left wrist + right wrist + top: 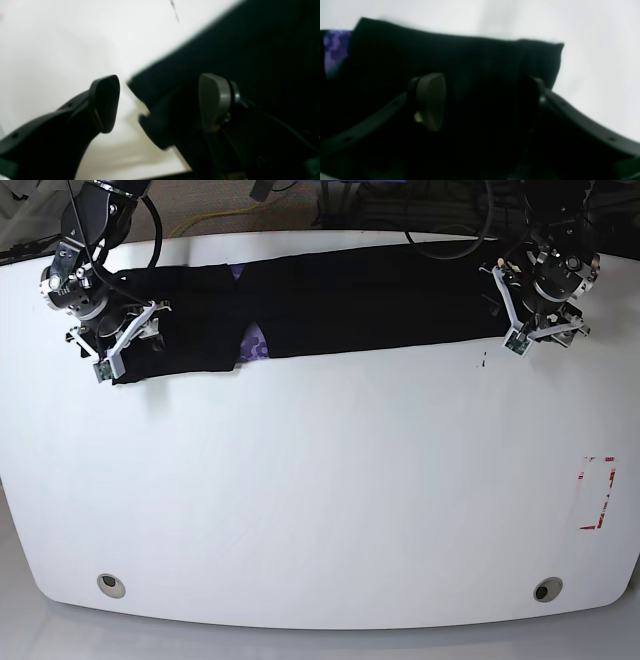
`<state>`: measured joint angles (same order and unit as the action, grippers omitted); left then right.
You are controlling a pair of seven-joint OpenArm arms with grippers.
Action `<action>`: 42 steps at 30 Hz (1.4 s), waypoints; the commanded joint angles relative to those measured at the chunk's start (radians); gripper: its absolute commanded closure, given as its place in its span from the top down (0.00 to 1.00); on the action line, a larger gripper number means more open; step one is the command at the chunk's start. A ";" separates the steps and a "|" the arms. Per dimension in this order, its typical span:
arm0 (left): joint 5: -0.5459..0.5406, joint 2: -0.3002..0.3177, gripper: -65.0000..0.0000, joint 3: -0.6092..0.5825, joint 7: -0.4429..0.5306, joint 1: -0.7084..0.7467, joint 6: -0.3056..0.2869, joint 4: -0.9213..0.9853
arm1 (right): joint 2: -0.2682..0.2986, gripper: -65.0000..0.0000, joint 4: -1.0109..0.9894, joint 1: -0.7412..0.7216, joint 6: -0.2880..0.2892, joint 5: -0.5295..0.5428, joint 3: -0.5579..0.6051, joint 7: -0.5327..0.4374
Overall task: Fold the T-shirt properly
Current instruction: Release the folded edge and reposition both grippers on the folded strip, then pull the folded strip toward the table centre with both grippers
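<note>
In the left wrist view, the left gripper [155, 102] is seen with its jaws spread apart, nothing being held between them. One finger stands over bare white table [62, 45], the other over the black T-shirt [250, 55], whose straight edge runs diagonally from the centre to the upper right of the frame. The picture is blurred, so contact with the cloth cannot be told.

In the right wrist view, the right gripper [482, 102] is likewise shown parted and empty, both fingers over dark fabric. A folded corner of the shirt is seen at the upper right, and the purple patch [335, 50] at the far left edge.

In the base view, the shirt is laid as a long, narrow band across the top of the table, from upper left to upper right, with one gripper at each end. A lengthwise fold is judged to be done already. What is left appears to be the folding of the band across its length into a compact stack.
</note>
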<state>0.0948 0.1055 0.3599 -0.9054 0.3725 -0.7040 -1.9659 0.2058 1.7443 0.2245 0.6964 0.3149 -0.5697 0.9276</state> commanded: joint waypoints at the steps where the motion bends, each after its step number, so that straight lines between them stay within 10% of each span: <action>1: -0.004 0.007 0.63 -0.003 0.007 0.033 0.006 -0.006 | 0.022 0.55 0.003 0.025 0.002 0.016 -0.006 -0.015; 16: -0.005 0.081 0.61 -0.006 0.007 0.075 0.006 0.044 | 0.024 0.55 -0.073 0.118 0.002 0.014 0.000 -0.022; 30: -0.005 0.079 0.62 -0.006 0.009 -0.244 0.006 0.346 | 0.050 0.55 -0.294 -0.141 0.002 0.013 -0.003 -0.031; 42: -0.076 0.084 0.62 -0.003 -0.143 -0.347 0.006 0.118 | 0.051 0.55 -0.310 -0.208 0.002 0.013 0.001 -0.029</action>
<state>0.0696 0.1741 0.3534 -1.0115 0.0525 -0.7002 -1.7512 0.2413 1.4239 0.0277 0.6998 0.3267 -0.5636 0.8989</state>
